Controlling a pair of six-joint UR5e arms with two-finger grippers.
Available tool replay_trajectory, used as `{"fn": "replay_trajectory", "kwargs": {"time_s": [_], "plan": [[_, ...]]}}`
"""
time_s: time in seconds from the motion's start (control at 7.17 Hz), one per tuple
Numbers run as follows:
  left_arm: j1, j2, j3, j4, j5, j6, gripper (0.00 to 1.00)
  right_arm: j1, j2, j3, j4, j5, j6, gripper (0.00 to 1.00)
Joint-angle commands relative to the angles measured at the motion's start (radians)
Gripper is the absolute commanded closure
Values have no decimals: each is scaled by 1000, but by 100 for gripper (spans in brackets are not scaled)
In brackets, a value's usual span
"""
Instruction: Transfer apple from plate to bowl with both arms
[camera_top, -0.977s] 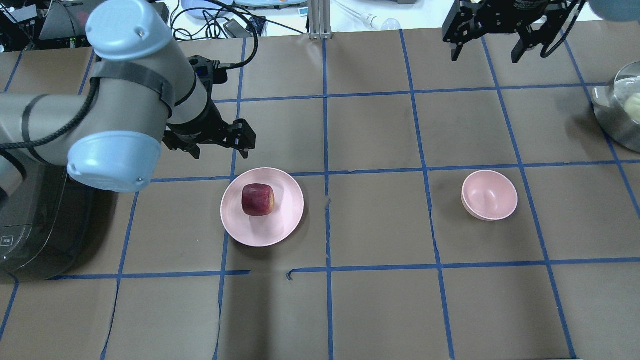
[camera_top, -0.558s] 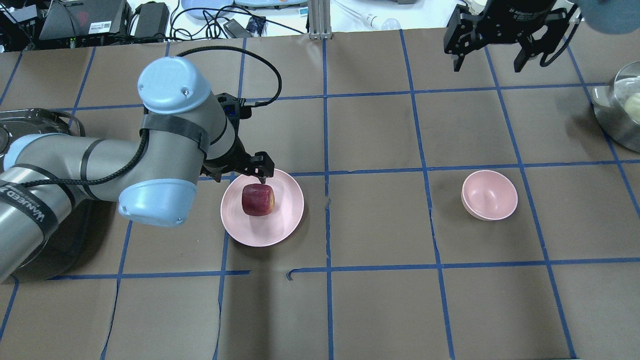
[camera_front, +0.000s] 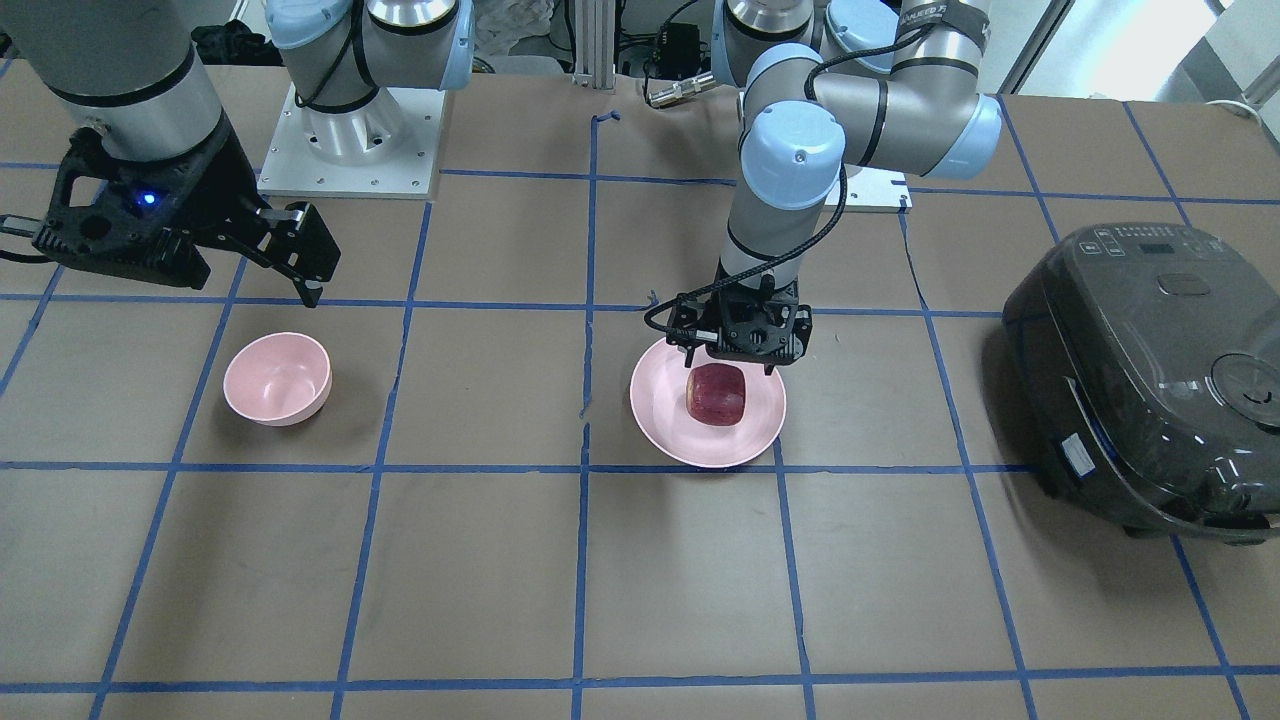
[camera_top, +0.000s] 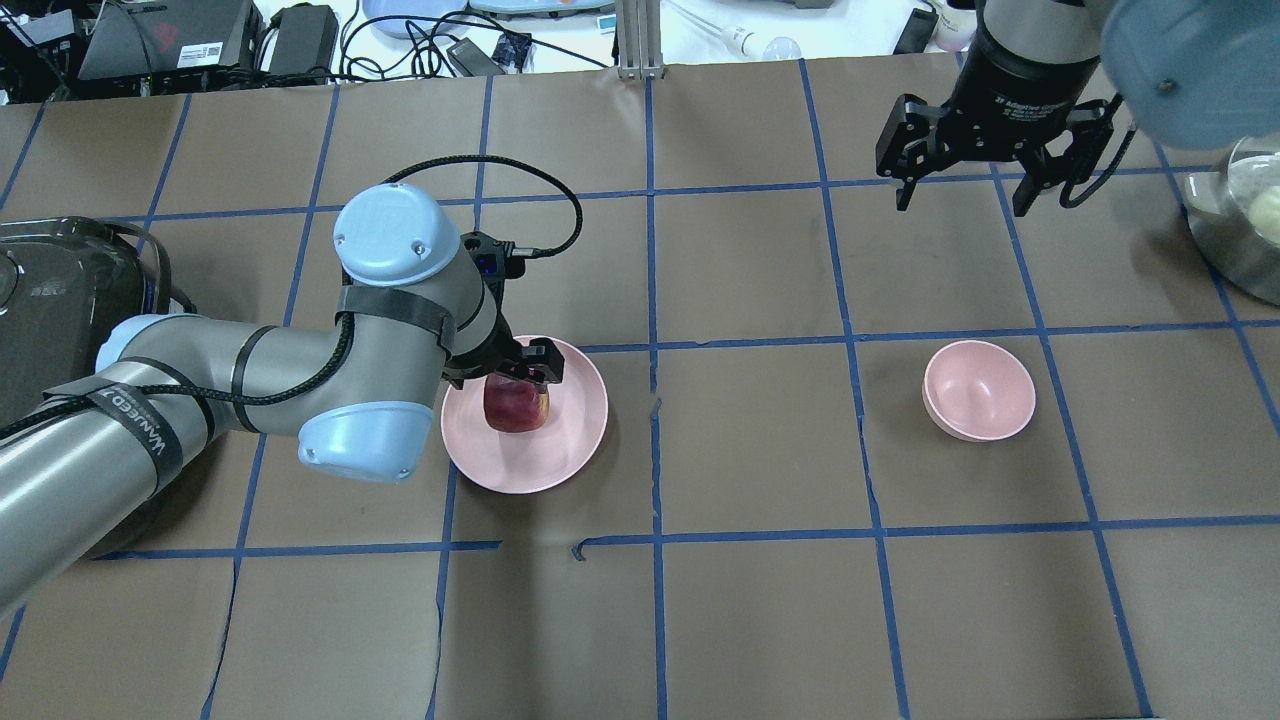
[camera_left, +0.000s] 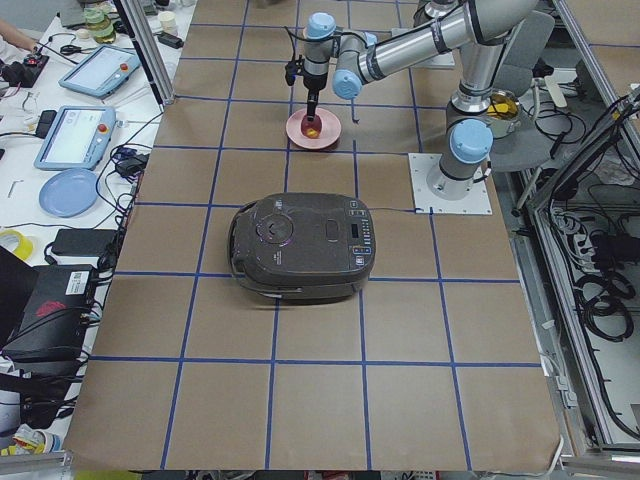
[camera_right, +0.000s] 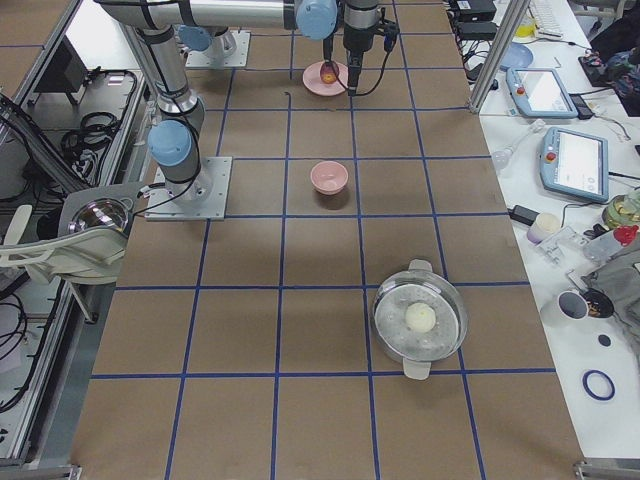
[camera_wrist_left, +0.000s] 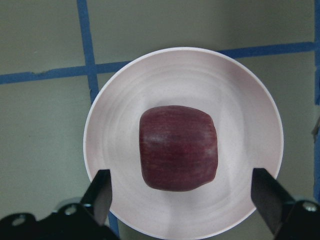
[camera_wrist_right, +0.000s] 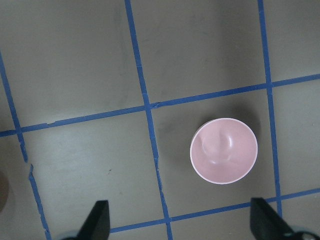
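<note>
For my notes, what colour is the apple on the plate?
The apple is dark red, faintly streaked; clearest in left wrist view.

left pincer (camera_top: 516, 372) low, jaws apart | right pincer (camera_top: 962, 200) high, jaws apart

A robotics lab: two robot arms (camera_front: 880, 100) bolted to a paper-covered counter (camera_top: 760, 620) gridded with blue tape (camera_top: 651, 260), teach pendants (camera_right: 578, 165) on a side bench (camera_right: 520, 180), coiled cables (camera_left: 605, 300) alongside.
</note>
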Motion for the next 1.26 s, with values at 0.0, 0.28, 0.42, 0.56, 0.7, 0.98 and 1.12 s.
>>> {"fn": "replay_trajectory", "kwargs": {"time_s": [0.0,0.28,0.42,0.56,0.7,0.98,1.12], "plan": [[0,-65,4,37,-6,-11,0,-43,3,55,-12,-21,-111,0],[0,-89,-2,36,0,-47,0,-171,3,150,-98,-66,-210,0],[-2,-95,-1,37,-1,-52,0,-259,5,216,-107,-54,-389,0],[-2,-104,-4,37,-10,-52,7,-351,5,292,-168,-29,-475,0],[-2,-112,-2,37,-10,-47,26,-377,5,396,-264,56,-489,16],[-3,-87,9,25,5,-53,55,-385,67,600,-603,72,-491,27],[-6,-72,7,19,5,-54,65,-385,92,636,-677,72,-491,40]]}}
